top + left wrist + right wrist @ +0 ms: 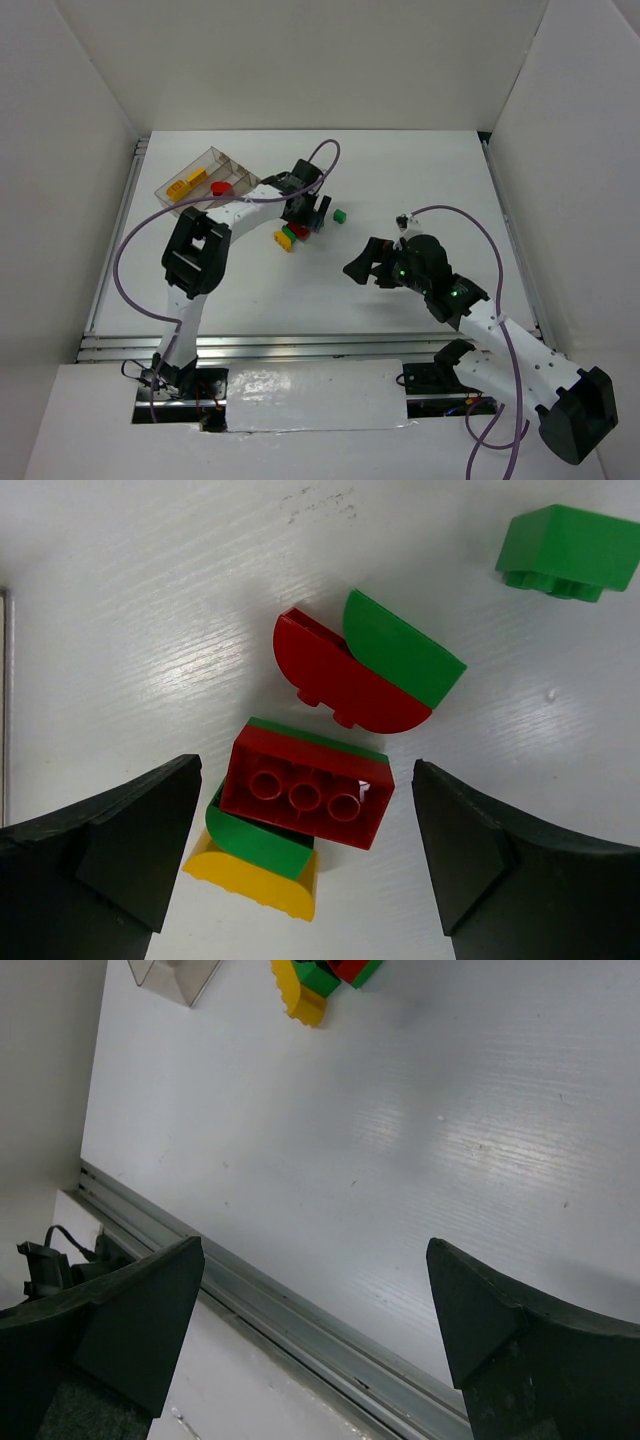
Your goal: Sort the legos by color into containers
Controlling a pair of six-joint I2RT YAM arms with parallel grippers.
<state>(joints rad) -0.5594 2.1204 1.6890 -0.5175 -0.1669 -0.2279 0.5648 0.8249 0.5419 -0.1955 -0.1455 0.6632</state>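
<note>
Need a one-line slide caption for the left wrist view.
Open left gripper above a pile of red, green and yellow legos; one green brick apart.

Red brick (305, 798), green brick (565, 550), white table (150, 630)

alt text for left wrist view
Between the left gripper's open fingers, a red rectangular brick lies by a green brick and a yellow brick on the white table. Beyond, a red curved brick touches a green curved brick; another green brick sits apart.
</note>
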